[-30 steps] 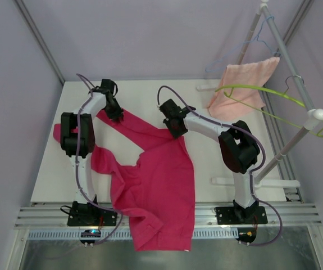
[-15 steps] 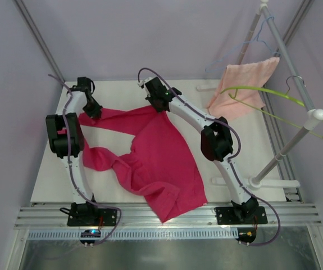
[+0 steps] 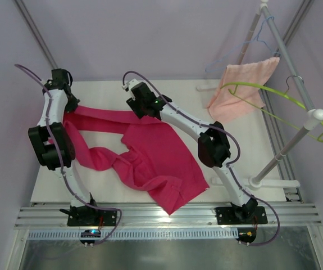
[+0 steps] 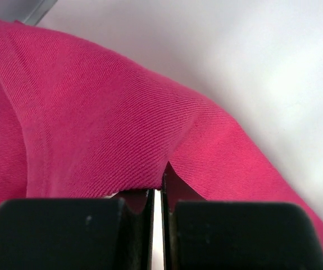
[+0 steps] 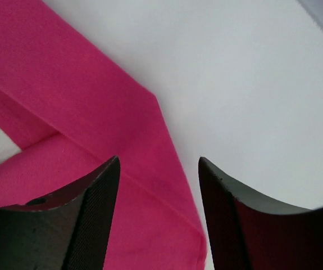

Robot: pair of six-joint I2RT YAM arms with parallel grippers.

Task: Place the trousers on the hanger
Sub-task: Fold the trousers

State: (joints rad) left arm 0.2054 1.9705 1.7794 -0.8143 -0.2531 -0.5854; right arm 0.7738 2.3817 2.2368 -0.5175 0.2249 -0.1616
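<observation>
**Counter** point(image 3: 240, 152): white, flat. Carries the trousers point(image 3: 150, 152), bright magenta, spread rumpled over the middle and left. One leg pulled into a straight band along the far side between the two arms. Another stretch of cloth running down the left side. Broad part lying in the middle, its lowest corner reaching the near edge.

**Rack** point(image 3: 287, 62), right side: pale poles. Lime-green hanger point(image 3: 262, 91) hung on the sloping pole, bare, well apart from the trousers. Salmon towel point(image 3: 242, 84) draped just behind the hanger. Thin blue wire hanger point(image 3: 245, 48) above the towel.

**Left pincer** point(image 3: 70, 107): at the far-left corner of the counter, on the left end of the far band. In the wrist view point(image 4: 157, 194), black fingers point(image 4: 66, 230) pressed together to a hairline gap. A fold of magenta cloth nipped between the tips, cloth stretching away from them. Closed, gripping the trousers.

**Right pincer** point(image 3: 140, 108): at the far middle of the counter, over the right end of the same band. In the wrist view point(image 5: 158, 169), dark fingers point(image 5: 91, 214) set wide apart, holding nothing. A folded edge of the trousers lying below the gap, bare counter beside it. Contact between tips and cloth: cannot tell.
</observation>
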